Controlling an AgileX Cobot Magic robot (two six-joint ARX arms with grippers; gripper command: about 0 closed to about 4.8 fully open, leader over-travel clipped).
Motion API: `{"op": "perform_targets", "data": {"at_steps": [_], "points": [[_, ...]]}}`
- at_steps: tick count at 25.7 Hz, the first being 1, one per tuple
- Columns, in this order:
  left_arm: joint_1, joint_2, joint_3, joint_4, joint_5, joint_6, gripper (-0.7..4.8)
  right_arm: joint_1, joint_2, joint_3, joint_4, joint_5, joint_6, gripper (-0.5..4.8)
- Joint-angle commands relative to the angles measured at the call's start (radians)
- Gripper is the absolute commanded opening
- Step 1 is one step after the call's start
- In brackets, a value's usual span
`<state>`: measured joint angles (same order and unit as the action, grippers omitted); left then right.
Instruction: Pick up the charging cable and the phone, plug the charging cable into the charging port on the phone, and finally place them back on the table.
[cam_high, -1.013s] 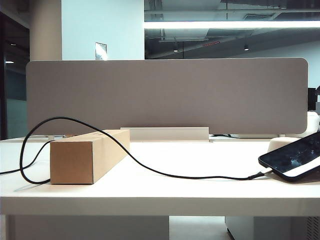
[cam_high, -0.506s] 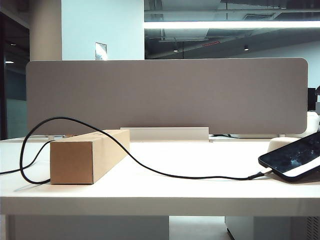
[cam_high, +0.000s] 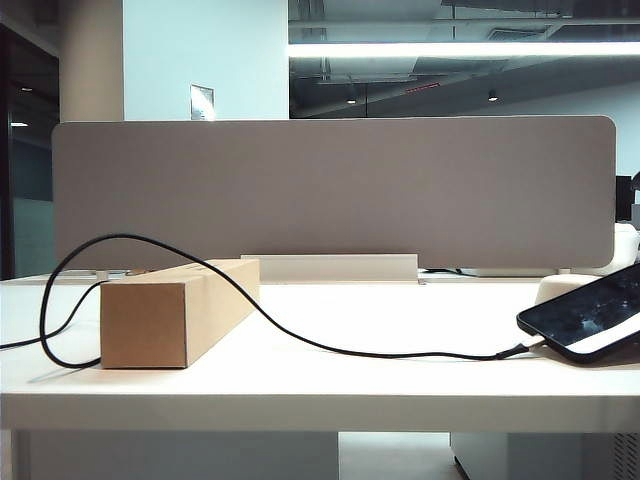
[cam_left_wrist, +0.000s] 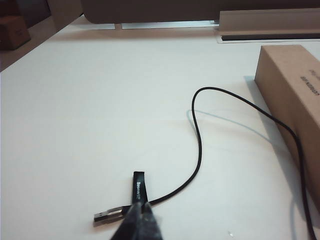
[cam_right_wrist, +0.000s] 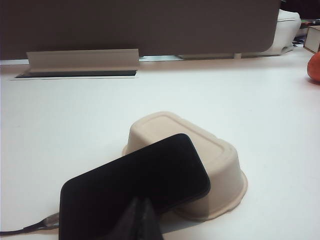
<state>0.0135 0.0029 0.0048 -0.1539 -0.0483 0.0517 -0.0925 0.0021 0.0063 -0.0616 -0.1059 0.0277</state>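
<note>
The black phone (cam_high: 590, 318) leans tilted on an upturned beige tray (cam_high: 560, 288) at the right of the white table (cam_high: 330, 400). The black charging cable (cam_high: 400, 355) runs from the left, over a cardboard box, to the phone's lower short edge, where its plug (cam_high: 522, 350) meets the charging port. In the right wrist view my right gripper (cam_right_wrist: 140, 204) is shut and empty in front of the phone (cam_right_wrist: 135, 185). In the left wrist view my left gripper (cam_left_wrist: 141, 209) is shut, just over the cable's (cam_left_wrist: 199, 145) silvery USB end (cam_left_wrist: 109, 215). Neither gripper shows in the exterior view.
A long brown cardboard box (cam_high: 170, 315) lies on the left half of the table, with the cable draped over it. A grey divider panel (cam_high: 330, 190) closes the back edge. An orange object (cam_right_wrist: 314, 67) sits far off beside the tray (cam_right_wrist: 220, 155).
</note>
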Motion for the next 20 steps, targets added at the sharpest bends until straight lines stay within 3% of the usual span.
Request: {"op": "perform_targets", "data": {"at_steps": [1, 20], "points": [[0.002, 0.001, 0.003, 0.005, 0.003, -0.003, -0.05, 0.004, -0.002, -0.006, 0.011, 0.045, -0.004, -0.01], [0.002, 0.001, 0.003, 0.005, 0.003, -0.003, -0.05, 0.003, -0.002, -0.006, 0.006, 0.033, 0.005, -0.01]]}}
